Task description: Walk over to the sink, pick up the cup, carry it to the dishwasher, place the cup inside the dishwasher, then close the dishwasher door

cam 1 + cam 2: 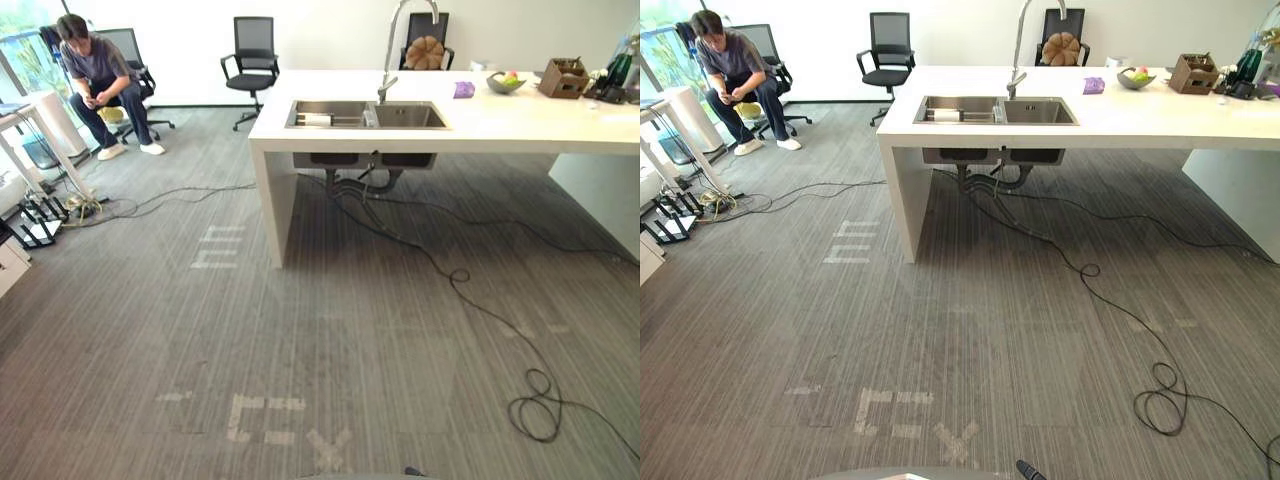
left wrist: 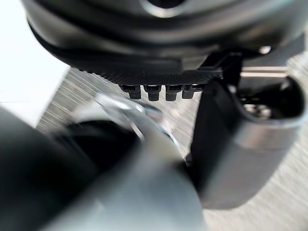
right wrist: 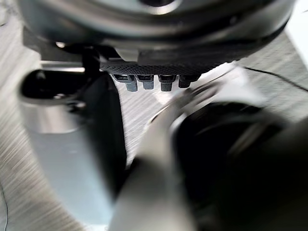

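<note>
Left eye view shows a rectangular stainless double sink (image 1: 405, 116) sunk in a smooth white counter (image 1: 500, 125). What looks like a pale cup (image 1: 315, 119) lies sideways in its left basin, long axis across. Wrist views bring the dark left hand (image 2: 144, 53) and right hand (image 3: 154, 48) close over ribbed grey carpet (image 1: 300, 350); how far either is open I cannot tell.

An office: carpet (image 1: 400, 350), swivel chairs (image 1: 252, 60), counter (image 1: 520, 125) with sink (image 1: 365, 115).
</note>
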